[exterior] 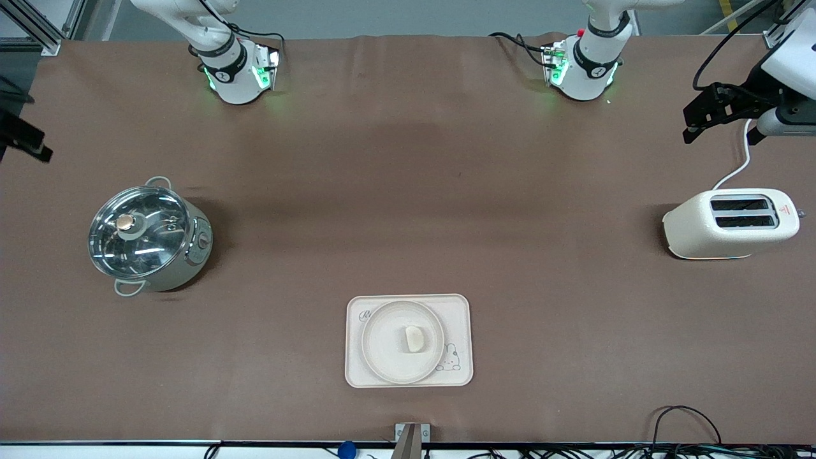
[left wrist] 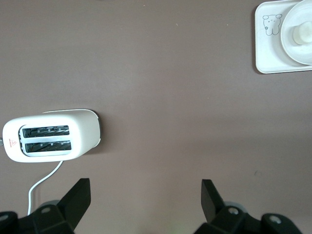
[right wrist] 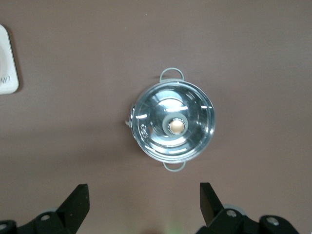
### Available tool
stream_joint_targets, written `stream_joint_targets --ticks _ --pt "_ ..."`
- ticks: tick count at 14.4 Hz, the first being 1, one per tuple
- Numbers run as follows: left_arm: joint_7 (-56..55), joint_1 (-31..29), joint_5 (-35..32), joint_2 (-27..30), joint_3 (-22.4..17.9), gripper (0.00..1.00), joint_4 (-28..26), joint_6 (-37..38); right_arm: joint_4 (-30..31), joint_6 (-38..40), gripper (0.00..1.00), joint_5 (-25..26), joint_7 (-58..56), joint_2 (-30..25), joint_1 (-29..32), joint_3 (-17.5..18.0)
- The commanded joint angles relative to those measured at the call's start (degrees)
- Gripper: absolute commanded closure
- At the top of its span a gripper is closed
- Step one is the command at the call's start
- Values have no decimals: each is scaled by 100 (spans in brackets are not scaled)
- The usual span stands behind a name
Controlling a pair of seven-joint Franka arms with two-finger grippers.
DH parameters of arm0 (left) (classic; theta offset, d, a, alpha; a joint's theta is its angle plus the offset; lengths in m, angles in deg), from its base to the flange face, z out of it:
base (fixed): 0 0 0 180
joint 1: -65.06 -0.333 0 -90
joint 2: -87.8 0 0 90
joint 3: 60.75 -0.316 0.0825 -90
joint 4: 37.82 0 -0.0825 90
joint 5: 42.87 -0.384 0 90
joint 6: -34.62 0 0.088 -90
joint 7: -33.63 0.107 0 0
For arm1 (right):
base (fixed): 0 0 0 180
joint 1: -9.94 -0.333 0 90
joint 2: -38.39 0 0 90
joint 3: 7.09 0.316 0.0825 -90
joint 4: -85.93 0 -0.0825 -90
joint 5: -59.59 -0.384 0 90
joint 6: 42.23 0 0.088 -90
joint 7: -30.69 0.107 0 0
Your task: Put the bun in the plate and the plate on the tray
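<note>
Right hand (right wrist: 141, 204) fingers spread above lidded pot (right wrist: 173, 124); tray (right wrist: 7, 61) corners at edge

**What the cameras cut off or hide**

In the front view the right gripper (exterior: 25, 141) sits at the frame's edge, only a dark piece showing. Both arms run off the top edge.

The tray (exterior: 408, 340) carries lettering (exterior: 365, 315) that the plate (exterior: 403, 342) covers after the 1st letter, and the small animal drawing (exterior: 450, 359) shows whole beside the rim.

In the left wrist view the plate (left wrist: 298, 34) and tray (left wrist: 273, 46) are cropped at the frame edge. The right wrist view catches only 2 tray corners (right wrist: 7, 61).

The toaster (exterior: 732, 223) has a red mark too small to read.
</note>
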Motion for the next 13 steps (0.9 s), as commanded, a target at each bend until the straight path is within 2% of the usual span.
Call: stream_joint_targets --ticks 1,6,13 --pt "89 31 -95 -107 19 0 93 56 1094 -280 0 120 -190 -849 219 189" --pt "46 66 -86 -204 36 0 102 56 1350 -544 0 24 -164 -842 184 154" --pt "116 58 -51 -204 54 0 93 56 1324 -623 0 -126 -190 -798 158 180"
